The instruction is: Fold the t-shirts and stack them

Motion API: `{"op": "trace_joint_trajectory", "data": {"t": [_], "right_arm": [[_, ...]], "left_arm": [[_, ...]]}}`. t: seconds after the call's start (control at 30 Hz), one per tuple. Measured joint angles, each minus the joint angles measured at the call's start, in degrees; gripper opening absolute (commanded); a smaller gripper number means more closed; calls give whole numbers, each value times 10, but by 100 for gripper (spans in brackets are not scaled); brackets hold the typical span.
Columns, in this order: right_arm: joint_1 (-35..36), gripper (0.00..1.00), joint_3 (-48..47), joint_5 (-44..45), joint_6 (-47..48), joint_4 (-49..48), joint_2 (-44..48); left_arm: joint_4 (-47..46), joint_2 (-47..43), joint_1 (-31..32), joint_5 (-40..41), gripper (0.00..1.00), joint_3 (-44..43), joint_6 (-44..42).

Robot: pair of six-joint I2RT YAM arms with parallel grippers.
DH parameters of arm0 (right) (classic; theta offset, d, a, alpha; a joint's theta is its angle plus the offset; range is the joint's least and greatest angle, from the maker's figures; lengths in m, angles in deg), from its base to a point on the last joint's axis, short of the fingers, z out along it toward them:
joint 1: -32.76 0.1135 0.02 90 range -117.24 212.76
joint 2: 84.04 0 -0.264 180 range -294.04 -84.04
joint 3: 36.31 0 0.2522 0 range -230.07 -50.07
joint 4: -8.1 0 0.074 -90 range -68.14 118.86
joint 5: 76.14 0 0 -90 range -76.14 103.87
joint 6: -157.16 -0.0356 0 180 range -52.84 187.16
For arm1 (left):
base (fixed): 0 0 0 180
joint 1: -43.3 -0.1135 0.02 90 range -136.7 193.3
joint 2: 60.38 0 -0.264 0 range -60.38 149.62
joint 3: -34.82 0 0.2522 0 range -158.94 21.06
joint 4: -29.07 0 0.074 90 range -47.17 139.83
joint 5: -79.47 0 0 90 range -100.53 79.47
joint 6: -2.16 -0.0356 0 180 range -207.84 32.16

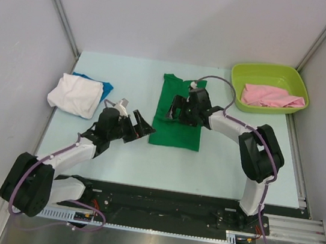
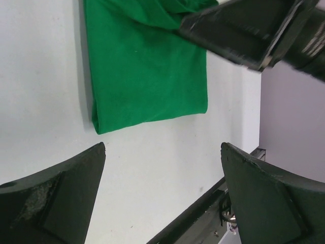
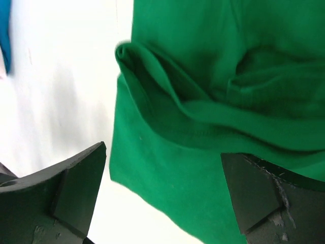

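My right gripper [image 1: 175, 110] hangs spread wide over the bright green t-shirt [image 1: 176, 135], a soft long rectangle in the middle of the pale table [image 1: 223, 167], its cloth puckered into a ridge under the fingers. Nothing is pinched. My left gripper [image 1: 143, 125] gapes empty just beside the shirt's left edge. A folded white t-shirt [image 1: 76, 94] lies on the blue one [image 1: 106, 85], and the pink one [image 1: 270, 96] is bunched in the glossy lime tub [image 1: 266, 71].

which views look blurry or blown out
Top external: sharp, evenly lit, faint shadows. Left wrist: green t-shirt sharp, table bright but readable. Right wrist: t-shirt folds slightly soft, table washed out to white.
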Motion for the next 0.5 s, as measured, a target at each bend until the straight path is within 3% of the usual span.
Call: {"op": "trace_joint_trajectory", "data": {"t": [0.33, 0.5], "right_arm": [[-40, 100, -131, -1, 6, 4, -84], [-52, 100, -147, 8, 9, -6, -119]], "left_arm": [[-14, 52, 0, -5, 100, -1, 0], [-17, 55, 0, -5, 100, -1, 0]]}}
